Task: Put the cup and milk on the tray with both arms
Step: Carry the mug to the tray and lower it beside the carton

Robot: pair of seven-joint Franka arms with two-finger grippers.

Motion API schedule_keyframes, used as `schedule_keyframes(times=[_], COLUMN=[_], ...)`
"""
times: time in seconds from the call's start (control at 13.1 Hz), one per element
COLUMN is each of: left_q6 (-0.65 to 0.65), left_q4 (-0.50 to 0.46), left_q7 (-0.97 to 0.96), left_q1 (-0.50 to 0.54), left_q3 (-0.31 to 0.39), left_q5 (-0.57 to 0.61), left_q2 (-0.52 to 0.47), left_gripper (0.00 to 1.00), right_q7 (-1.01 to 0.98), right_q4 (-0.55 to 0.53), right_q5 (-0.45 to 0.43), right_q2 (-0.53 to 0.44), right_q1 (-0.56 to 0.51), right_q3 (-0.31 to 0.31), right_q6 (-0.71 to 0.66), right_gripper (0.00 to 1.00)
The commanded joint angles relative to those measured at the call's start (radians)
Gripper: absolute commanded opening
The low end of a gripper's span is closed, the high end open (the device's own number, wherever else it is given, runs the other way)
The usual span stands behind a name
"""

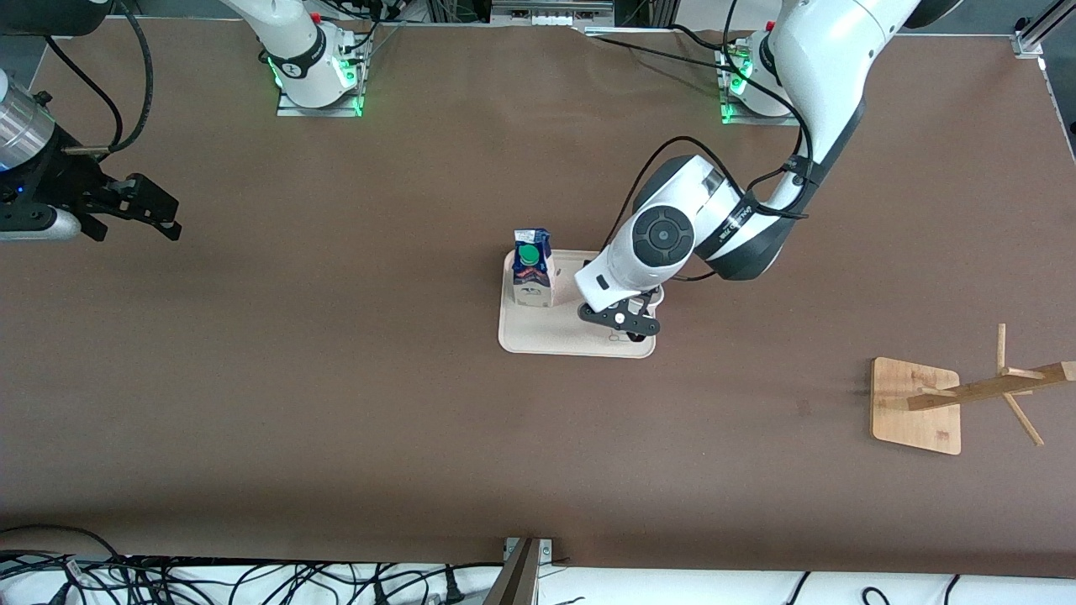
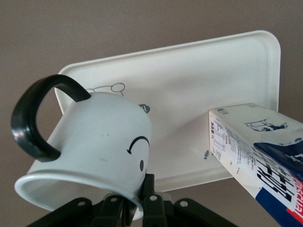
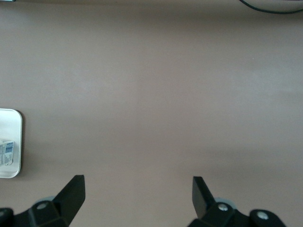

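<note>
The cream tray lies mid-table. The milk, a blue-topped carton with a green cap, stands on the tray's end toward the right arm. My left gripper is over the tray's other end, shut on the rim of the white smiley cup. The cup hangs tilted with its black handle up; the arm hides most of it in the front view. The left wrist view shows my left gripper, the tray and the milk. My right gripper waits open and empty over bare table at the right arm's end; it also shows in the right wrist view.
A wooden rack with a square base and slanted pegs stands toward the left arm's end, nearer the front camera. The right wrist view catches a tray corner. Cables lie along the table's front edge.
</note>
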Motion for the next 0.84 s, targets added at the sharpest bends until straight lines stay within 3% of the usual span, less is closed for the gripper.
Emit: schedule_keyframes(times=[0.0, 0.69, 0.76], left_q6=[-0.016, -0.068, -0.080], left_q4=[0.000, -0.049, -0.049], left_q7=[-0.081, -0.137, -0.137], left_q1=[-0.077, -0.072, -0.071], left_q3=[0.023, 0.025, 0.025], left_q5=[0.067, 0.091, 0.089], left_q2=[0.028, 0.020, 0.020], left_gripper=[0.00, 0.00, 0.09], right_q7=[-0.001, -0.001, -0.001], right_q4=[0.004, 0.004, 0.004], right_q5=[-0.010, -0.009, -0.009], right_q2=[-0.006, -0.006, -0.006], right_q1=[0.000, 0.000, -0.001], right_q3=[0.002, -0.001, -0.001], right_q6=[-0.014, -0.016, -0.016], right_gripper=[1.00, 1.00, 1.00])
